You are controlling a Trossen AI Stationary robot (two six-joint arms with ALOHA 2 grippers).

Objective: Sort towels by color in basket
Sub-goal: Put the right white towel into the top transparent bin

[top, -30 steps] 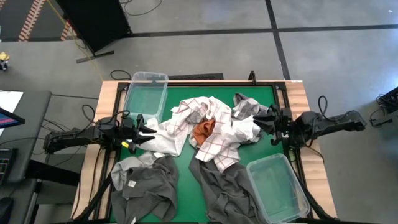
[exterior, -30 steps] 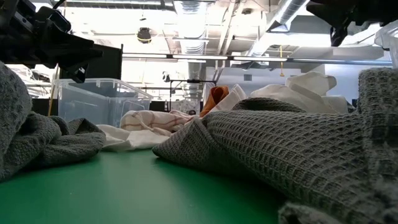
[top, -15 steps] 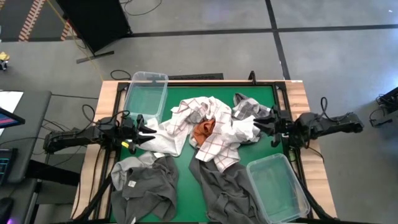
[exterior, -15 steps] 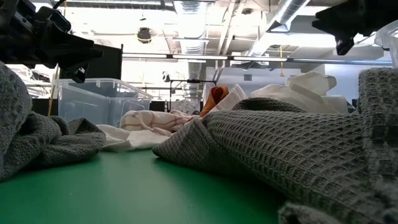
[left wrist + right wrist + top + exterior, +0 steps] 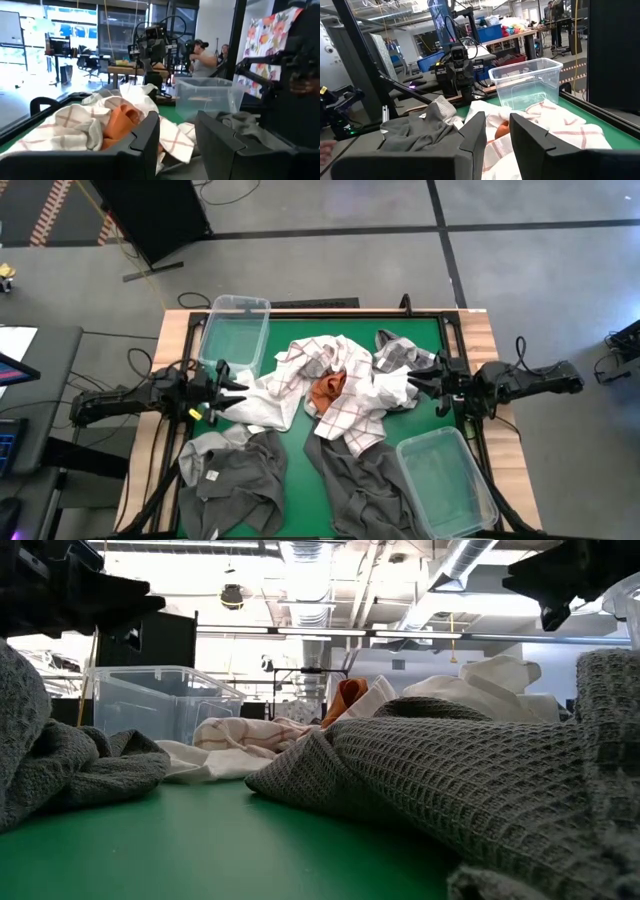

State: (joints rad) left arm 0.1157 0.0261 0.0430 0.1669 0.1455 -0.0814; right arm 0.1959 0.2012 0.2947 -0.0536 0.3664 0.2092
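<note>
A heap of towels lies mid-table: white grid-lined ones [image 5: 345, 385], a rust orange one [image 5: 327, 389] on top, a grey one [image 5: 398, 350] at the far right. Two dark grey towels [image 5: 235, 475] [image 5: 365, 480] lie spread at the near side. My left gripper [image 5: 240, 388] hovers open at the heap's left edge, above the cloth [image 5: 120, 610]. My right gripper [image 5: 408, 385] hovers open at the heap's right edge [image 5: 560, 590]. The left wrist view shows the orange towel [image 5: 120, 122] ahead of the open fingers; the right wrist view shows grid cloth [image 5: 560, 125].
A clear plastic bin [image 5: 235, 330] stands at the far left of the green mat and a second bin [image 5: 445, 480] at the near right. Dark grey cloth [image 5: 450, 770] fills the near foreground. People show in the room behind [image 5: 200, 52].
My right gripper has come down a little and edged toward the heap, then kept still. My left gripper has risen slightly. The towels have not moved.
</note>
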